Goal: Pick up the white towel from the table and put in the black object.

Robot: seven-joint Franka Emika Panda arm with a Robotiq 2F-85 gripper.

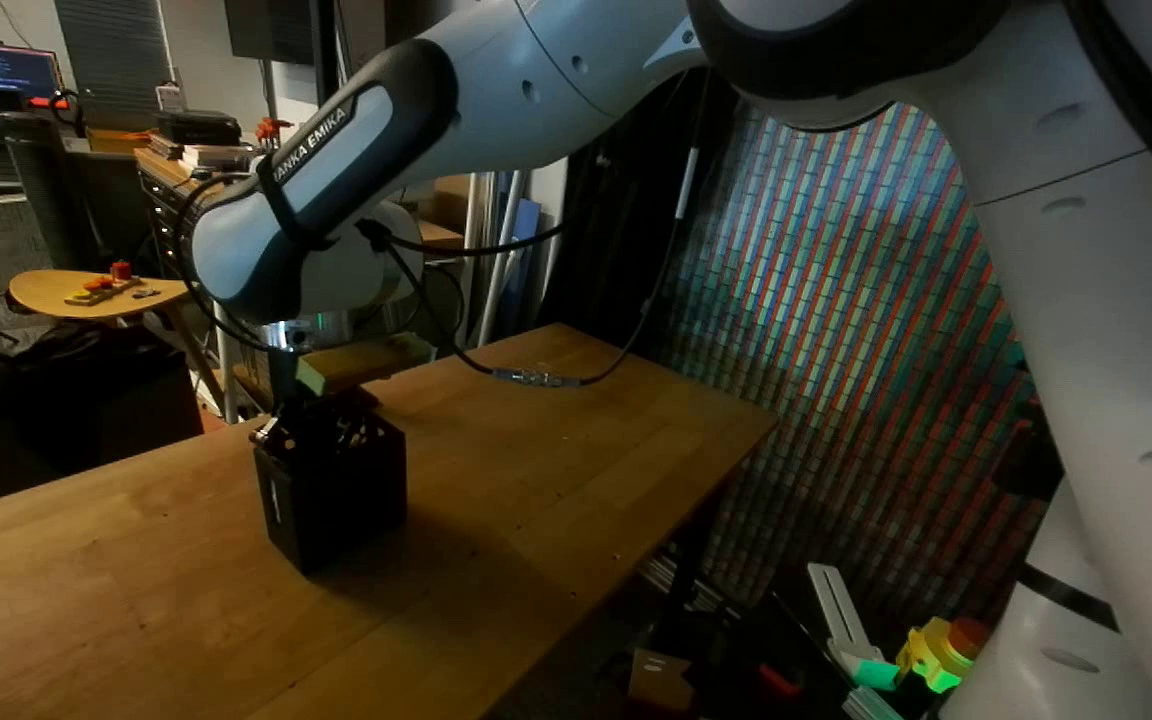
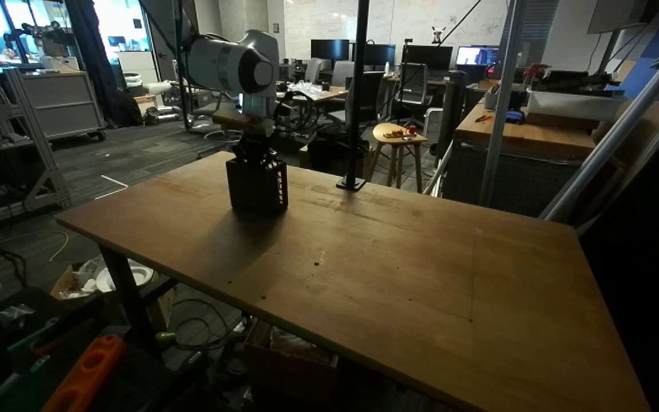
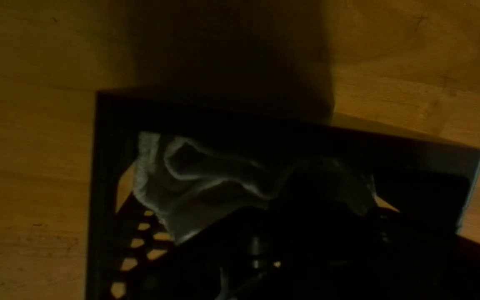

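One arm [image 1: 526,90] lettered "ANKA EMIKA", towel [image 3: 206,204] inside crate [image 1: 351,505]

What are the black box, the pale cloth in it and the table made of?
Black box: probably plastic with a dull finish, judging by its flat dark sides and honeycomb holes.
Pale cloth: soft, fuzzy fabric, perhaps terry, from its fluffy edges and loose folds.
Table: wood, or possibly veneer, with a fairly smooth finish; grain shows.
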